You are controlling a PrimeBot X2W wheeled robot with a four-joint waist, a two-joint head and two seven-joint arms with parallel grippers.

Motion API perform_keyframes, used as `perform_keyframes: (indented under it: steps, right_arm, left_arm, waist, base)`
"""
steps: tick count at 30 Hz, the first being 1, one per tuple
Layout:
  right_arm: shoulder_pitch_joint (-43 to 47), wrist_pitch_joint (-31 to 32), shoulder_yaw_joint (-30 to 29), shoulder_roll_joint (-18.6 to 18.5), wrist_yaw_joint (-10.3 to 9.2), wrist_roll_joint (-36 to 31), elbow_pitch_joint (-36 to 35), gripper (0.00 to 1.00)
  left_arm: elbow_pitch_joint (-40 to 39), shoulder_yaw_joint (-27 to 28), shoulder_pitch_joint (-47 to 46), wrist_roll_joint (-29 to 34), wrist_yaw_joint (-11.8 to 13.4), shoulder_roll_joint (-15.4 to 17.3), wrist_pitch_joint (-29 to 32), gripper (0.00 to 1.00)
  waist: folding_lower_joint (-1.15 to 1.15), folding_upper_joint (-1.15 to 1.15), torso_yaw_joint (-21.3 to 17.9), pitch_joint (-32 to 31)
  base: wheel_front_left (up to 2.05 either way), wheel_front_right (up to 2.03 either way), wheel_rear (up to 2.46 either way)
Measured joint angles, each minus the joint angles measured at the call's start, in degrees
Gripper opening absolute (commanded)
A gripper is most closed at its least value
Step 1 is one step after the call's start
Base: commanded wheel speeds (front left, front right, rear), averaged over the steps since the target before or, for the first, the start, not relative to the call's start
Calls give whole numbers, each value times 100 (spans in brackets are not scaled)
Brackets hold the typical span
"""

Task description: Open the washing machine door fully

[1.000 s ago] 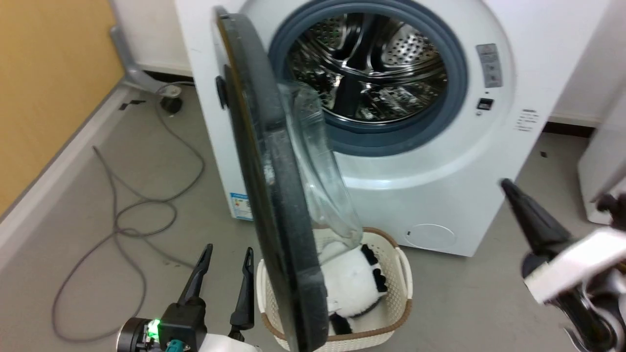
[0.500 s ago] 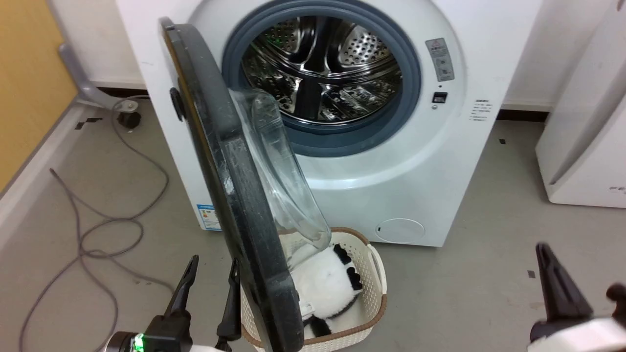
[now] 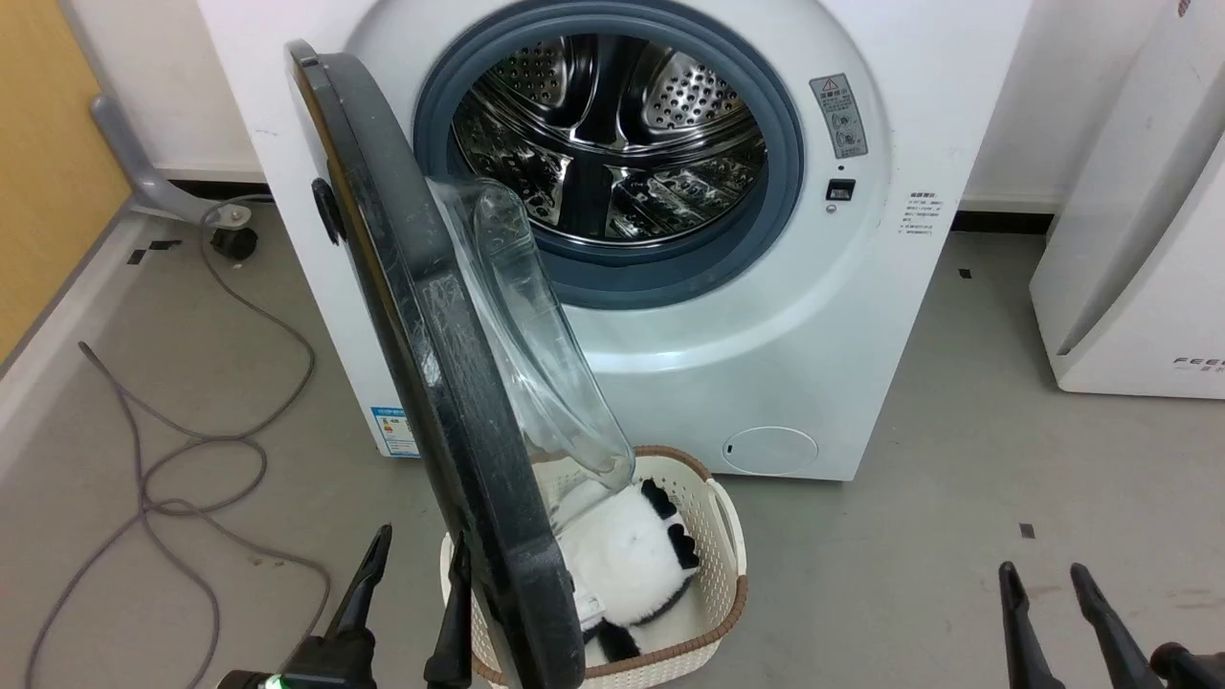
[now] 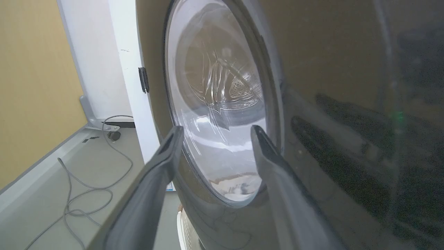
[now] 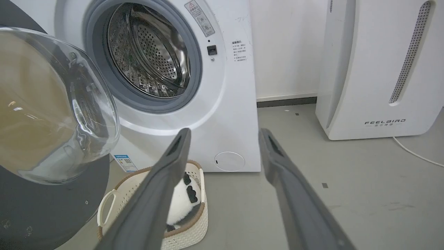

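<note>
The white washing machine point(image 3: 861, 316) stands with its steel drum point(image 3: 612, 144) exposed. Its glossy black door point(image 3: 421, 316) hangs swung out toward me, seen nearly edge-on, the clear glass bowl point(image 3: 522, 335) bulging to the right. My left gripper point(image 3: 423, 550) is open, low, right beside the door's outer face point(image 4: 347, 104); I cannot tell if its fingers touch it. In the left wrist view that gripper point(image 4: 216, 130) frames the door's glass window. My right gripper point(image 3: 1041, 574) is open and empty at the lower right, well clear of the door point(image 5: 52, 208) and facing the machine point(image 5: 229, 104).
A cream basket point(image 3: 732, 550) holding a black-and-white plush point(image 3: 632, 555) sits on the floor under the door. A grey cable point(image 3: 191, 450) loops on the left floor by a yellow wall point(image 3: 38, 144). A white slanted appliance point(image 3: 1129, 287) stands to the right.
The head camera has shifted, sliding the whole scene left. My right gripper dropped from mid-right to the lower right corner, fingers now pointing up. The door's angle looks unchanged.
</note>
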Motion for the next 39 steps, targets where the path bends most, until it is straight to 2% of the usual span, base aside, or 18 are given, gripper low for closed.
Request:
perform_keyframes:
  steps: [7, 12, 13, 15, 20, 23, 26, 29, 34, 39]
  right_arm:
    - [0, -51, 55, 5, 1, 2, 9, 100]
    - [0, -88, 79, 5, 0, 19, 49, 100]
    - [0, -90, 88, 5, 0, 20, 56, 100]
    - [-1, -89, 108, 4, 0, 44, 69, 100]
    - [-2, -87, 116, 2, 0, 64, 82, 100]
    - [-2, -84, 111, 1, 0, 79, 89, 100]
    - [-3, -80, 118, 1, 0, 104, 99, 100]
    - [-8, -66, 127, 1, 0, 111, 116, 100]
    - [-12, -66, 154, 3, 0, 113, 156, 100]
    - [-13, -85, 162, 19, 0, 138, 220, 100]
  left_arm:
    - [-168, 88, 1, 16, 7, 0, 0, 100]
    - [-887, 336, -16, -276, 215, -2, -1, 100]
    - [-1043, 407, -34, -343, 244, 0, 0, 51]
    - [-1369, 506, -92, -394, 310, 2, -1, 0]
    - [-2220, 733, -472, -483, 435, 1, -3, 0]
    - [-2660, 717, -744, -480, 533, 1, -8, 0]
    - [-2910, 633, -1000, -478, 528, 0, -8, 0]
    - [-3038, 443, -1202, -477, 438, 1, -8, 0]
    - [-2806, -154, -1189, -277, 134, 1, 5, 0]
    - [-2693, -800, -1007, -218, -11, 0, 603, 0]
  waist:
    - [0, 0, 59, -12]
    - [0, 0, 97, -15]
    - [0, 0, 101, -13]
    - [0, 0, 103, -10]
    - [0, 0, 84, 14]
    - [0, 0, 76, 19]
    - [0, 0, 70, 22]
    - [0, 0, 54, 19]
    - [0, 0, 31, -4]
    - [0, 0, 36, -10]
  base:
    - [0, 0, 0]
    - [0, 0, 0]
    - [0, 0, 0]
    - [0, 0, 0]
    - [0, 0, 0]
    - [0, 0, 0]
    - [0, 0, 0]
    - [0, 0, 0]
    - [0, 0, 0]
    - [0, 0, 0]
